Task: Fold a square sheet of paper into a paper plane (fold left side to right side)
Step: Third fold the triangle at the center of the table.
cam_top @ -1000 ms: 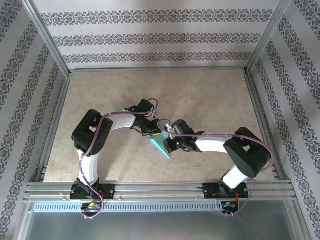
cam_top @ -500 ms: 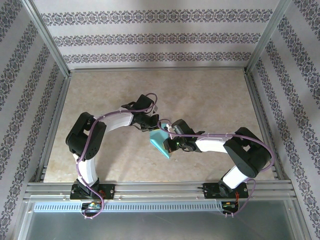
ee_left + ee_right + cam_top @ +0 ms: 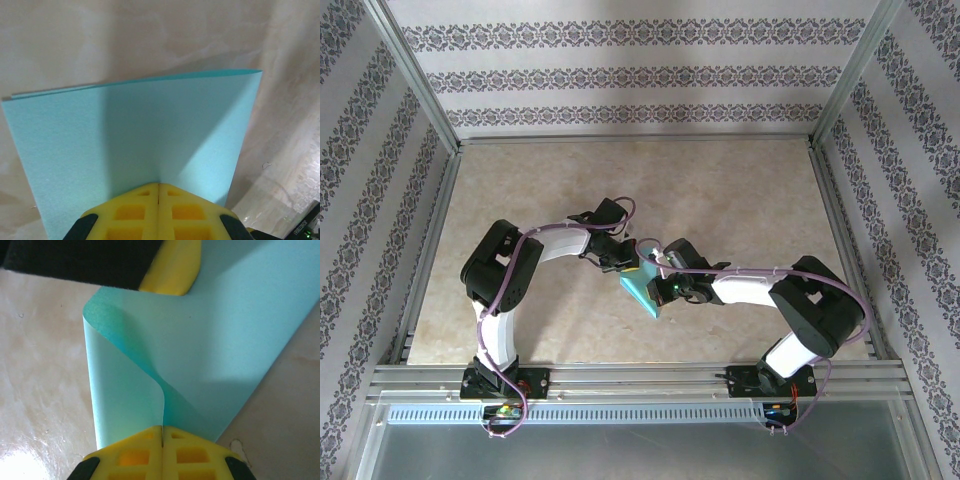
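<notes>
Cyan, thin and matte, the square sheet of paper (image 3: pixel 642 291) lies doubled over near the middle of the marbled beige tabletop (image 3: pixel 740 190), between the 2 arms. The only lettering is a scrap of white print on a black part (image 3: pixel 306 228) in the lower right corner of the left wrist view, too small to read.

Compared with 0.5 s ago, the left arm's elbow has swung back in towards the right and its wrist sits slightly nearer. The pose now matches the one from 1 s ago. The sheet and the right arm have kept their places.

The left gripper (image 3: pixel 626 263) has its yellow fingers closed together on top of the sheet (image 3: pixel 135 135), with no gap at the seam (image 3: pixel 158 186). The right gripper (image 3: pixel 661 287) is pinched tight on the paper's edge (image 3: pixel 162 429). In the right wrist view, a yellow finger (image 3: pixel 172 270) of the left gripper rests on the far side of the sheet (image 3: pixel 235 330).

In the left wrist view, the far edge shows 2 layers, slightly offset at the left. In the right wrist view, the upper layer bulges in a rounded loop and is not pressed flat. The 2 grippers are close together. Bare tabletop runs wide behind them and out to the aluminium rails (image 3: pixel 440 220) on both sides.
</notes>
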